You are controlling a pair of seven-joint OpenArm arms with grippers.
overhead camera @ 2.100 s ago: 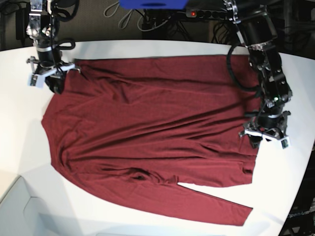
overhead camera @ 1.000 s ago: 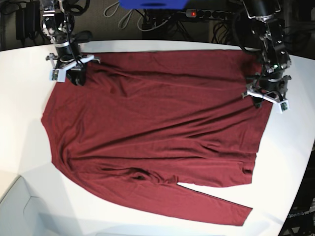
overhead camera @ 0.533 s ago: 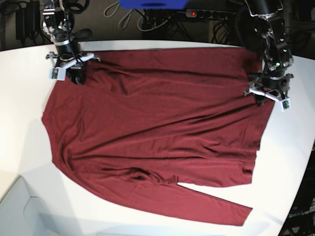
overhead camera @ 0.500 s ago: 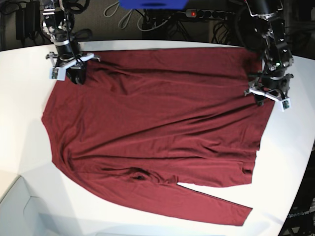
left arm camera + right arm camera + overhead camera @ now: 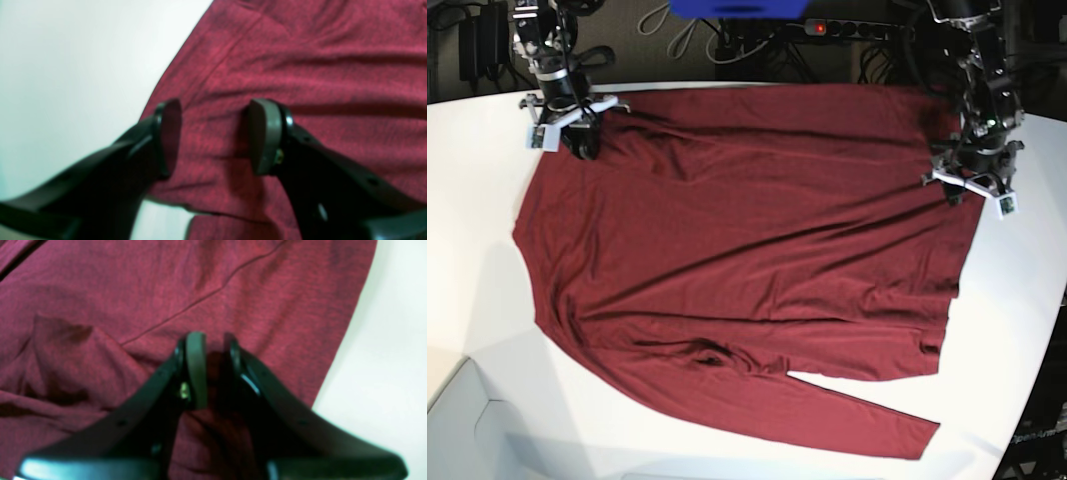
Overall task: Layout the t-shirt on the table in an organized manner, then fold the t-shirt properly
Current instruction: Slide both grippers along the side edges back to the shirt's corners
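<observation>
The t-shirt point(image 5: 737, 260) is lying spread across the table point(image 5: 477, 250), maroon, wrinkled, its far edge now running close along the table's back rim in the base view; two seconds back that edge was sitting noticeably lower, with a white strip of tabletop showing behind it, so the cloth is being drawn toward the back. One sleeve is trailing off toward the near right corner in that view, and it is lying just where it lay before. The right gripper point(image 5: 567, 132) is standing at the far left corner of the shirt in the base view, having shifted up and inward from its earlier spot farther out on the left. In the right wrist view the right gripper point(image 5: 210, 350) is showing its jaws nearly together with a fold of red fabric pinched between them, a seam line running diagonally just above. The left gripper point(image 5: 967, 185) is sitting on the shirt's right edge in the base view, higher up the table than two seconds ago, when it was hanging near the lower part of that edge. In the left wrist view the left gripper point(image 5: 213, 133) is holding its jaws well apart over the cloth, the shirt's hem and white table showing to the left; whether the fingertips point(image 5: 263, 133) are touching the fabric I cannot tell.
</observation>
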